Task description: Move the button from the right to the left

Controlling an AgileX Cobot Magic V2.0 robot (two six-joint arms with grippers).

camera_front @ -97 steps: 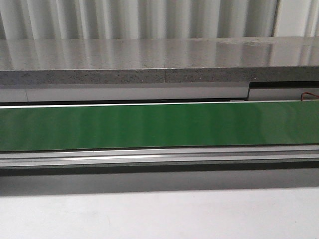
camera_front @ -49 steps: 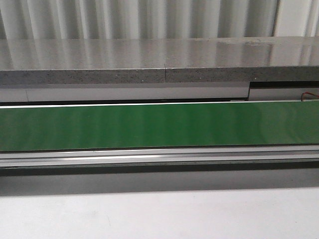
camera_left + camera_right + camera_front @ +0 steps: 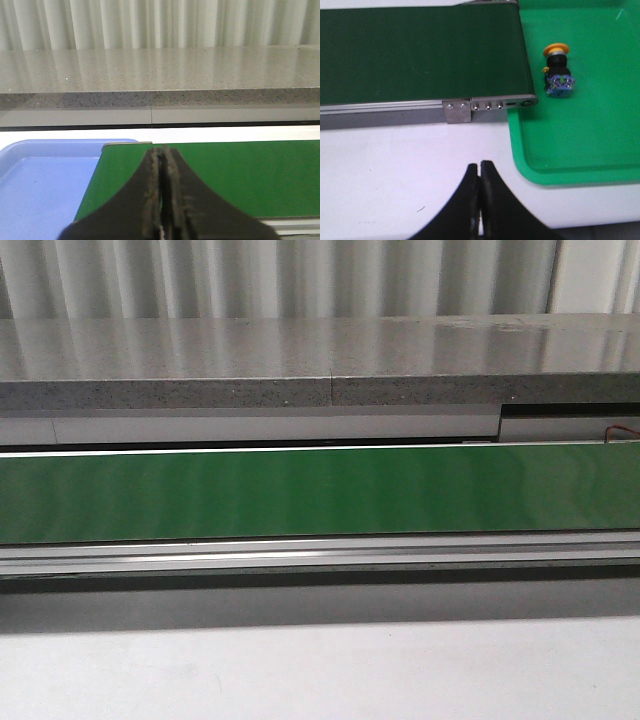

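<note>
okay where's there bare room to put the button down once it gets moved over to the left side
The blue tray at the left end of the green belt shows nothing in its visible part. The belt itself is bare in all views. The button lies alone in the green tray, close to the belt's end bracket, the tightest spot. Both the left gripper and right gripper are shut.

You are looking at the button (image 3: 557, 71) lying on its side in a green tray (image 3: 580, 125), just beside the belt's (image 3: 415, 50) end, its yellow-orange cap, dark collar and blue blocky body showing; nothing is touching it.
</note>
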